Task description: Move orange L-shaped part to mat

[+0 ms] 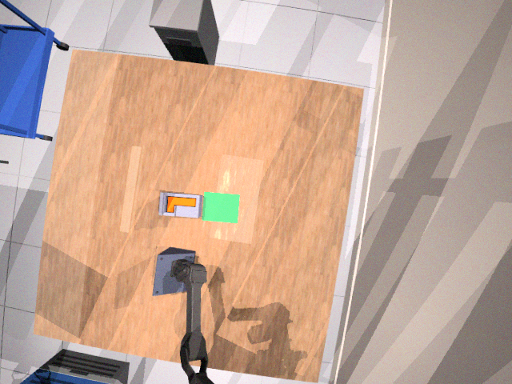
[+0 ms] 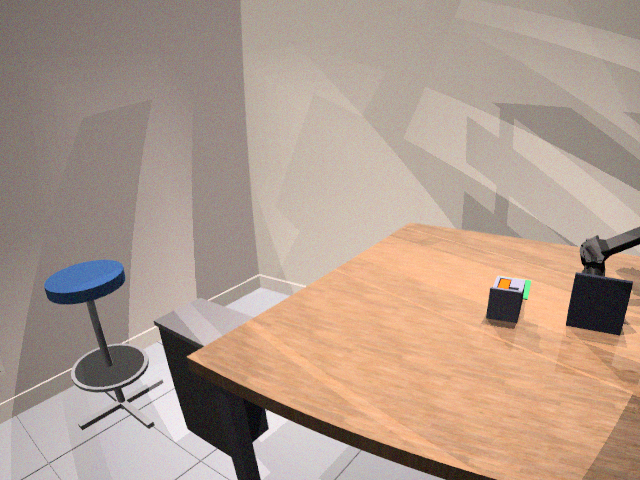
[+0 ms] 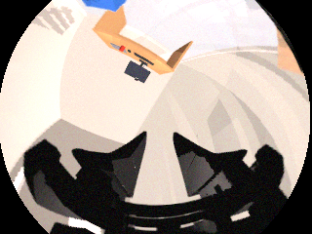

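The orange L-shaped part point(image 1: 185, 202) point(image 2: 504, 283) lies in the pocket of the grey tray point(image 1: 188, 212) point(image 2: 504, 304). Its short leg is at the tray's left end in the top view, and its long arm points right towards the mat. It looks level, but the views are too small to show whether it is exactly flush. The green mat point(image 1: 221, 207) point(image 2: 527, 289) lies right beside the tray. My gripper point(image 3: 160, 135) is open, its fingers partly apart with nothing between them. It is far from the tray, beyond the bottom of the top view, and the wrist camera faces the room.
The arm's base plate point(image 1: 166, 277) point(image 2: 599, 303) stands on the table near the tray, and the arm point(image 1: 193, 306) reaches away over the table's bottom edge in the top view. A grey cabinet point(image 1: 202, 29) stands at the far edge and a blue cart point(image 1: 20, 78) at the left.
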